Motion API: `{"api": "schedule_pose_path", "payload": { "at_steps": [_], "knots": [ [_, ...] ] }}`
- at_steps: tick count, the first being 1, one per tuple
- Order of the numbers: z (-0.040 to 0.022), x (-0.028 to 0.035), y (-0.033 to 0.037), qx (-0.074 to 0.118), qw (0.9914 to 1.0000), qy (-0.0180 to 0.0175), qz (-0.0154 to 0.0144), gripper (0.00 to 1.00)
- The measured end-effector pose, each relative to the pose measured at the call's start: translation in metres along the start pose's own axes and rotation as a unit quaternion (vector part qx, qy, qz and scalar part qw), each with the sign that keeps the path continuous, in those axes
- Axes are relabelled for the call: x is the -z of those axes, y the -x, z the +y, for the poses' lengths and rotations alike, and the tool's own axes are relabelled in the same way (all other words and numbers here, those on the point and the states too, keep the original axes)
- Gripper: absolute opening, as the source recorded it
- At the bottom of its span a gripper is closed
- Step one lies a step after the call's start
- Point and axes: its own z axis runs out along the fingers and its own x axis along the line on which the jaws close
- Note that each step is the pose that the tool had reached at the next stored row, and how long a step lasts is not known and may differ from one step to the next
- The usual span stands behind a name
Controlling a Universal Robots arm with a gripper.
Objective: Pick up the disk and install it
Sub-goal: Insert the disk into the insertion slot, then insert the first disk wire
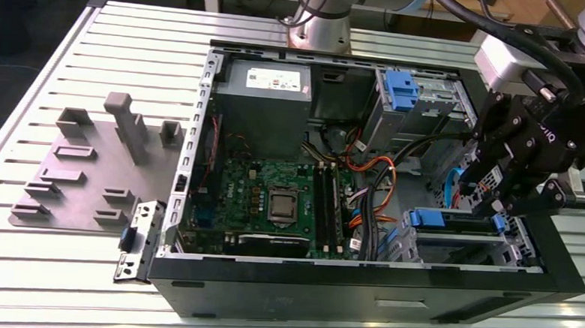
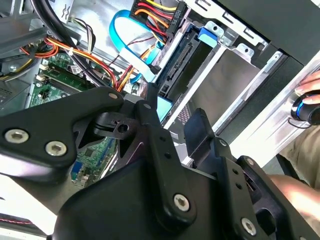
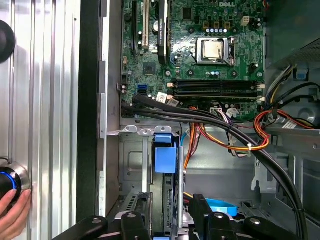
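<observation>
The claw (image 1: 506,209) hangs over the corner of the open black computer case (image 1: 366,292) at the exterior view's right. Its matte black, bolted links point down into a drive bay (image 3: 131,160) of bare folded sheet metal. Its jaws stand released. In both wrist views they straddle the disk (image 3: 164,182), and a sliver of gap shows between the blue plastic frame and one finger (image 3: 204,217), so nothing is clamped.

The disk sits on edge in the bay directly below the claw. It is a thin dark slab in a glossy blue caddy frame, with a squared blue tab at the end away from the claw. Just beyond that tab the green motherboard (image 3: 200,65) lies flat in the case, with a square silver processor socket (image 3: 214,50) and long black memory slots (image 3: 215,87). A bundle of smooth black cables (image 3: 210,120) crosses between board and bay, and red, orange and yellow wires (image 3: 262,131) loop close beside the claw. A flat light-blue ribbon cable (image 2: 125,30) curls next to the bay.

Well apart from the claw, at the far end of the case, a grey power supply box (image 1: 267,84) sits near a second blue-handled caddy (image 1: 401,91). The case rests on a ribbed, slotted aluminium table (image 1: 97,56). Far off at the exterior view's left lies a grey plate (image 1: 81,175) carrying blocky rectangular posts. Outside the case wall near the claw, a person's hand (image 3: 12,217) rests against a round metal button (image 3: 7,180) with a glowing blue ring.
</observation>
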Motion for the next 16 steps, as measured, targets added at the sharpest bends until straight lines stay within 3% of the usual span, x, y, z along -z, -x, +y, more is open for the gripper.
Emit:
{"api": "schedule_pose_path", "payload": {
  "at_steps": [13,15,16],
  "knots": [
    [0.0,0.0001,0.0015,0.0,1.0,0.0,0.0,0.48],
    [0.0001,0.0063,0.0014,0.0,1.0,0.0,0.0,0.48],
    [0.0001,0.0063,0.0014,0.0,1.0,0.0,0.0,0.48]
  ]
}}
